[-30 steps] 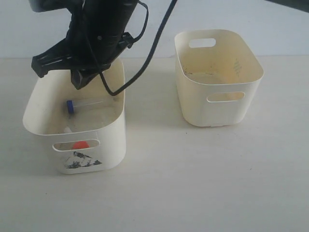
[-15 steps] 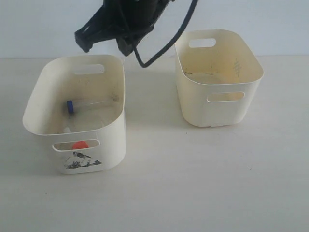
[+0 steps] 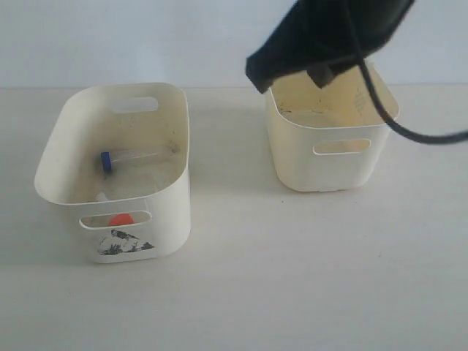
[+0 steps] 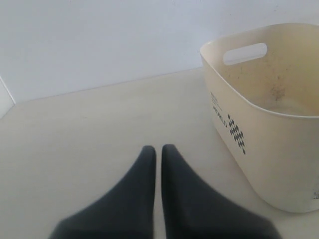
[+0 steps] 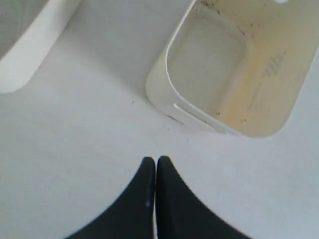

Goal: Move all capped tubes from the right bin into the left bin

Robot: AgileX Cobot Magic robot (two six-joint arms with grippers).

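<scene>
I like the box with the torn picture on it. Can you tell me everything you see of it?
The left bin is a cream, plastic-looking tub with rounded corners and a handle slot at each end. A torn black-and-grey sticker sits under the near slot. It stands upright on the pale table, apart from the right bin. Inside lie a blue-capped tube and an orange cap showing through the slot.

You have open table [image 3: 292, 278] between the left bin [image 3: 170, 208] and the right bin [image 3: 292, 157] and along the front edge; the right arm [image 3: 329, 33] and its cable [image 3: 409, 135] overhang the right bin's mouth.
</scene>
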